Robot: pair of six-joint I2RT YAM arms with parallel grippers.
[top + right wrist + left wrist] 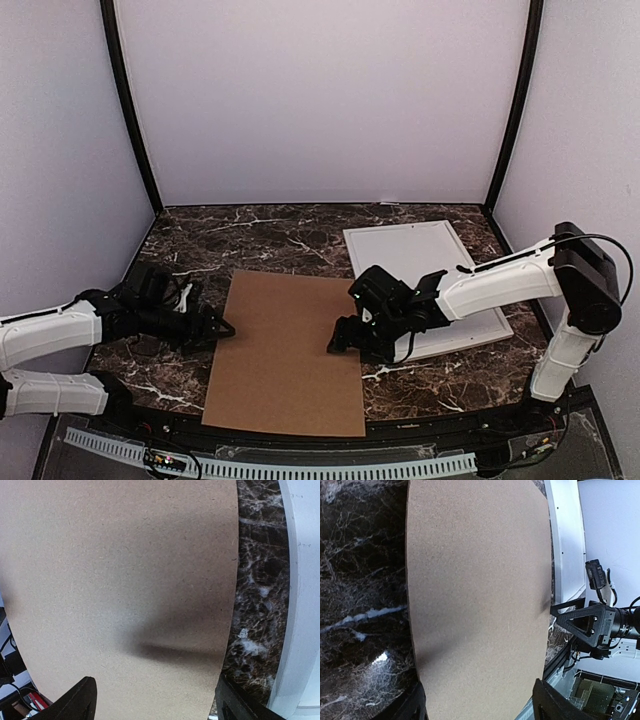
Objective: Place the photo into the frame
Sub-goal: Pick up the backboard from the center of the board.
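No printed picture shows in any view, so where the photo lies cannot be told. The brown sheet between the two grippers lies flat on the marble surface [260, 235], in the middle and towards the near edge, with its long axis running from far to near.

The left gripper [225, 329] sits low at the sheet's left edge. The right gripper [338, 343] sits low at its right edge, so the two face each other across the short width. Both wrist views show each gripper's fingers spread wide with nothing between them, and the sheet lies below and ahead of them.

The white frame [400, 250] lies flat towards the far right corner of the surface, just beside the sheet's far right corner with a strip of marble between them. Its long axis slants from far left to near right. The right arm is the nearer one, and its forearm crosses above the frame's near part.

The photo has to go into the frame, each gripper taking its own edge. The frame is close on the right, so a lifted or slid sheet could catch its rail.
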